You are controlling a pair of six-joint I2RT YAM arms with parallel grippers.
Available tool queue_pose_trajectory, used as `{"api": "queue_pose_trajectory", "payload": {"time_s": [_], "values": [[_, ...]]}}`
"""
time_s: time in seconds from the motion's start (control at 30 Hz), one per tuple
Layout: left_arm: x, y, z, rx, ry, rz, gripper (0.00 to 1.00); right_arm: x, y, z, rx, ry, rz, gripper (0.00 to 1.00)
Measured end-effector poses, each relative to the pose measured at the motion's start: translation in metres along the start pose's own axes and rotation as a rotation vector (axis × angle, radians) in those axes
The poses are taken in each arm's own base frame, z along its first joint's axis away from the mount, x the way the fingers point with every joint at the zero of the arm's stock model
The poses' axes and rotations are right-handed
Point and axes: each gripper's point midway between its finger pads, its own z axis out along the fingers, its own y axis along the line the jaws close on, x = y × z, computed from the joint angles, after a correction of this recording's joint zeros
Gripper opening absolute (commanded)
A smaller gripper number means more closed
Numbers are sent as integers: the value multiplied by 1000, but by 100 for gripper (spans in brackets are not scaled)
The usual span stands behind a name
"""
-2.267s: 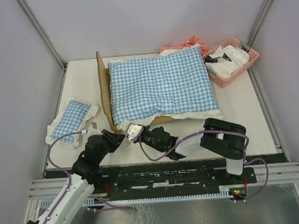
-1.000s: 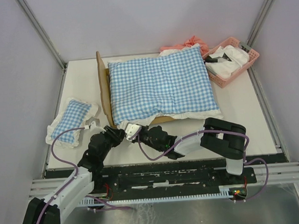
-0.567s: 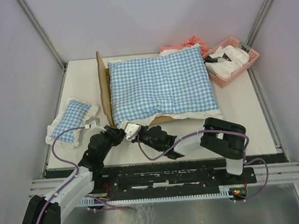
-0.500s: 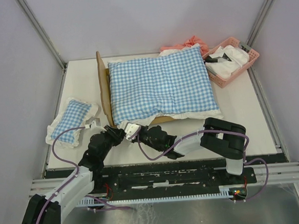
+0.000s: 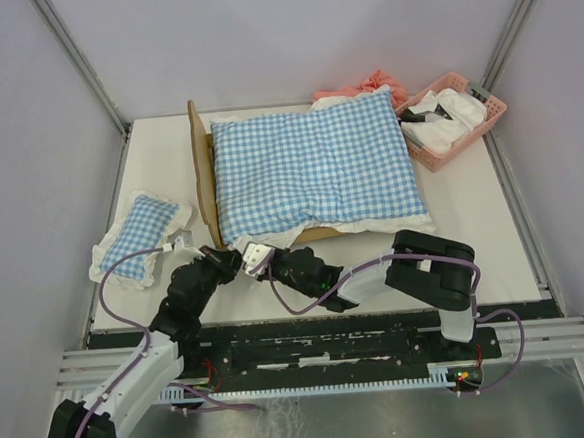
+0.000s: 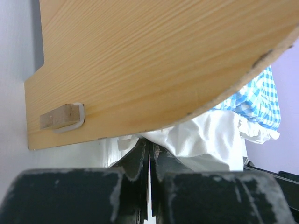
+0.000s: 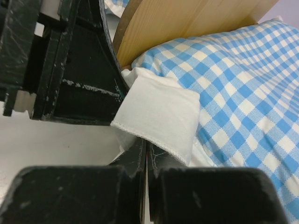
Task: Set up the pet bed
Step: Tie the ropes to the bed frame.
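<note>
Top external view: pet bed stands mid-counter, toward the far side, with both arms reaching to its near-left corner.
Bed's heading: long axis runs left to right across the counter; headboard upright at the left end, foot toward the pink basket at far right.
Done so far: blue-and-white checked cushion lies on the frame and hides its base; its right edge overhangs the foot slightly.
Left to do, by the look of it: small pillow lies on the counter left of the headboard, apart from the bed and not yet on it; a pink cloth sits behind the far edge, its role unclear.
Left claw: fingers pressed together just beside the headboard's lower corner; whether fabric is caught between them cannot be told.
Right claw: pinching the cushion's white frill at that same corner, tip to tip with the left.
Step in hand: likely dressing the cushion's corner against the headboard.
</note>
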Motion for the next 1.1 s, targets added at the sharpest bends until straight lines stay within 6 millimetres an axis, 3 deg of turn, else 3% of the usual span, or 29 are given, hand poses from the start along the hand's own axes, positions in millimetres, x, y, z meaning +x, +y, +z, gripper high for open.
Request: {"api": "queue_pose_trajectory", "payload": {"time_s": [0.2, 0.3, 0.47, 1.1], "values": [[-1, 0, -7, -2, -3, 0, 4, 9, 1, 0, -10, 23, -6, 2], [-1, 2, -9, -11, -5, 1, 23, 12, 0, 1, -17, 30, -7, 2], [-3, 3, -9, -14, -14, 5, 35, 14, 0, 1, -25, 35, -6, 2], [1, 12, 4, -37, -1, 99, 42, 16, 4, 1, -49, 45, -2, 2]]}}
